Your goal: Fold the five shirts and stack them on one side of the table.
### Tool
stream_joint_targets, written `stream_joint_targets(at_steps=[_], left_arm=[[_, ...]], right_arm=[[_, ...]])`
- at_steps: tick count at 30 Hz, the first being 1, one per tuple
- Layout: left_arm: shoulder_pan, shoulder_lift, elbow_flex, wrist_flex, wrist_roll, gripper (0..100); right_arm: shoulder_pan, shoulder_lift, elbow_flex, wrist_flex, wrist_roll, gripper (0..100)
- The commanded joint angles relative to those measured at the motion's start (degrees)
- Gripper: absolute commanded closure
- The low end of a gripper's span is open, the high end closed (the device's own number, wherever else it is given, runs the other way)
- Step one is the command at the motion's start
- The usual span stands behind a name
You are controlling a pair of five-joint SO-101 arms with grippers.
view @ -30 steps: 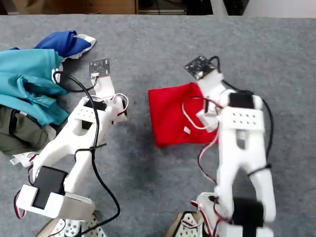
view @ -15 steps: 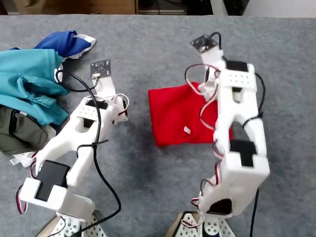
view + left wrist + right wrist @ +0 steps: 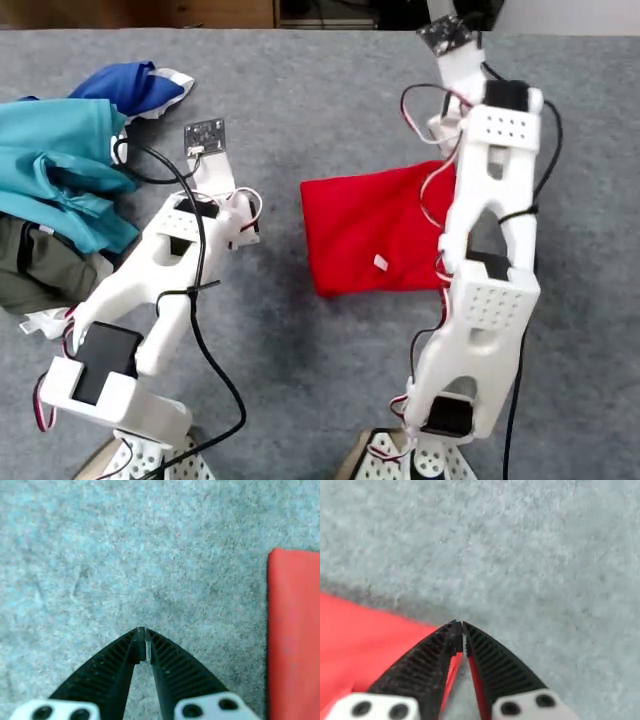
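Note:
A folded red shirt [image 3: 370,230] lies flat in the middle of the grey carpeted table. At the left edge sits a loose pile of a teal shirt [image 3: 60,165], a blue shirt [image 3: 130,85] and a dark olive shirt [image 3: 35,265]. My right arm [image 3: 495,150] stretches over the red shirt's right side toward the far edge. The right gripper [image 3: 459,626] is shut, its tips over bare carpet just past the red shirt [image 3: 365,640]. My left gripper [image 3: 141,632] is shut and holds nothing, over carpet between the pile and the red shirt [image 3: 295,630].
Bare carpet [image 3: 300,100] stretches along the far side, with more on the right [image 3: 590,250]. A white scrap of cloth [image 3: 40,320] pokes out under the olive shirt. A wooden edge [image 3: 200,12] runs behind the table.
The right arm has swung away from me, from over the red shirt's upper right corner out toward the far edge. The left arm and the red shirt have hardly moved.

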Motion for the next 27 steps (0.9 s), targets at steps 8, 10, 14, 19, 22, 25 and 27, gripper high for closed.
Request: stream_joint_targets(at_steps=[8, 10, 14, 19, 22, 25, 27], left_arm=[[-0.26, -0.40, -2.81, 0.18, 0.26, 98], [-0.26, -0.40, -2.81, 0.18, 0.26, 98], [-0.26, -0.40, -2.73, 0.18, 0.26, 98], [-0.35, -0.40, -2.64, 0.18, 0.26, 98], [-0.35, -0.40, -2.64, 0.18, 0.26, 98], [-0.35, -0.40, -2.64, 0.18, 0.26, 98], [-0.35, -0.40, -2.64, 0.18, 0.26, 98]], right_arm=[[-7.43, 0.22, -9.54, 24.18, -0.70, 99.4], [-9.45, 0.84, -6.55, 23.12, -2.29, 99.4], [-11.91, 1.89, -0.31, 21.63, -4.04, 99.4], [-11.56, 2.33, 7.43, 17.05, -4.75, 99.4], [-11.30, 1.98, 11.38, 15.65, -4.66, 99.4], [-10.24, 1.89, 12.00, 15.82, -4.66, 99.4], [-9.19, 1.01, 12.35, 15.82, -4.66, 99.4]])
